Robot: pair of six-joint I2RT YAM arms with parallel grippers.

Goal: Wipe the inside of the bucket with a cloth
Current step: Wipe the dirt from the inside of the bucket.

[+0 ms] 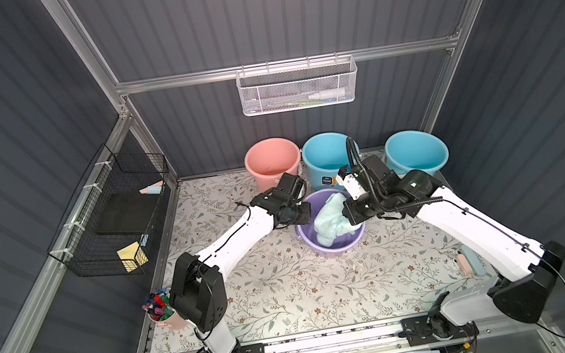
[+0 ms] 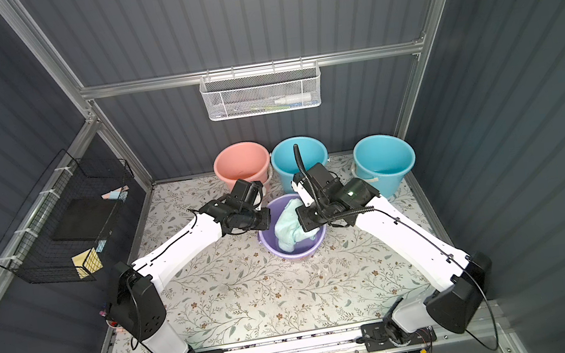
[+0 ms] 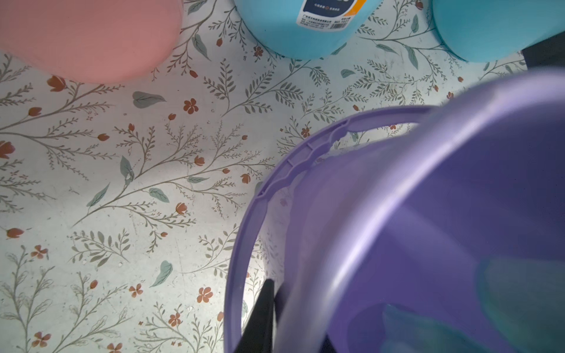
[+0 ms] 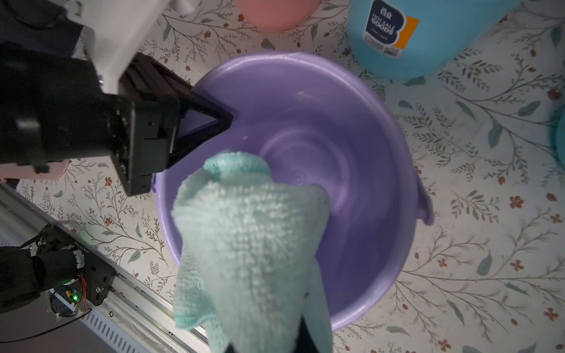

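4 buckets: 1 purple bucket (image 1: pixel 332 248), 1 pink bucket (image 1: pixel 271 160), 2 blue buckets (image 1: pixel 327 156) (image 1: pixel 416 153) beyond jaws. 1 cloth (image 4: pixel 250 232) clenched in right jaws. Left jaws at purple rim; grip unclear.

We find the mouth of the purple bucket (image 1: pixel 332 249) crowded: the cloth (image 1: pixel 330 219) hanging from the right gripper (image 4: pixel 266 343) fills its middle and right side. The left gripper (image 4: pixel 220 119) straddles the left rim, so only a strip along the left and front wall stays bare. Just behind, the pink bucket (image 1: pixel 273 160), the middle blue bucket (image 1: pixel 325 154) and the right blue bucket (image 1: pixel 416 151) stand in a row and narrow any way in, while the flowered table (image 1: pixel 290 296) in front lies open between both arms.
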